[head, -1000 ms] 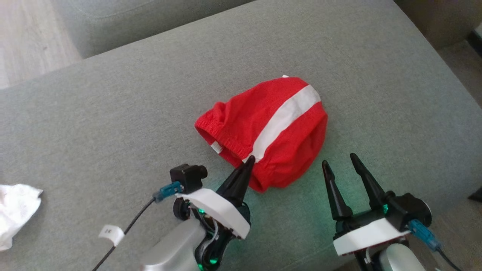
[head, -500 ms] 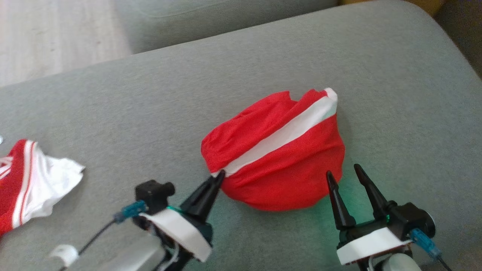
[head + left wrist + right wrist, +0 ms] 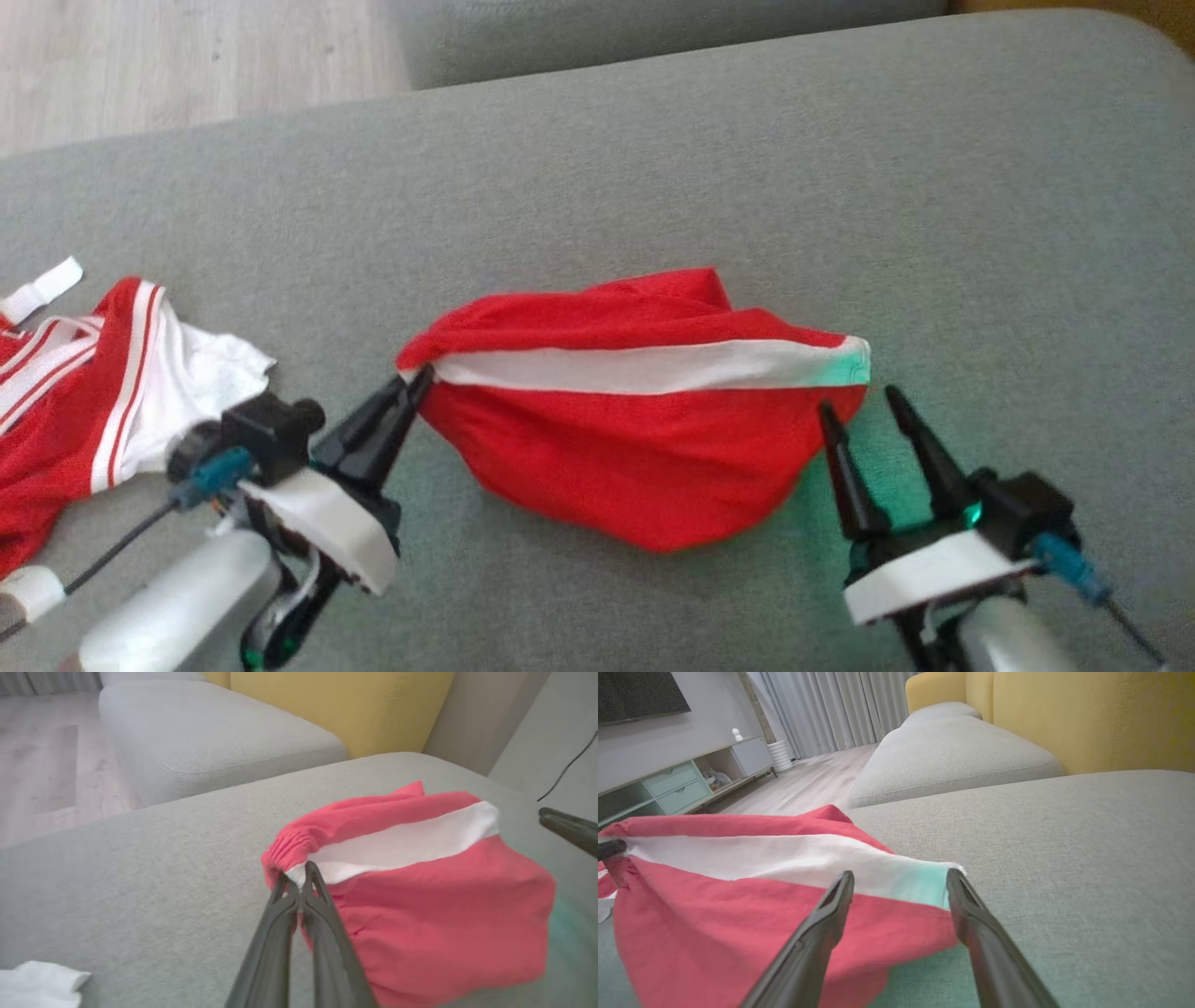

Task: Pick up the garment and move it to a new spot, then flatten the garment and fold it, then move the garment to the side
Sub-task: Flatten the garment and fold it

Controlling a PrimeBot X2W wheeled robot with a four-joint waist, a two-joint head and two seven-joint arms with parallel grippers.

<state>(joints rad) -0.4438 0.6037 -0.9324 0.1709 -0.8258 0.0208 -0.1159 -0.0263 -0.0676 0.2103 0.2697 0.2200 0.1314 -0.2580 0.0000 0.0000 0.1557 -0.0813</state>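
Grey cushion [image 3: 653,140]: garment [image 3: 635,448] corner in clenched left pincer [image 3: 415,383], right pincer [image 3: 857,399] agape alongside

I count two red-and-white pieces of clothing: the garment [image 3: 635,448] in the middle and a striped jersey [image 3: 65,401] at the left. I have two grippers: the left gripper [image 3: 420,376] and the right gripper [image 3: 857,399].

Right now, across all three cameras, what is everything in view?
shorts: one, red with white stripe, mid-cushion
jersey: one, red and white, cushion's left end
sofa cushions: two, grey, one under the garments, one beyond
sofa back: one, yellow, behind cushions
floor: one, pale wood, beyond sofa
TV cabinet: one, pale green, far wall
curtains: one set, grey, far wall
left gripper: one, dark, shut on shorts' waistband
right gripper: one, dark, open beside shorts' right corner
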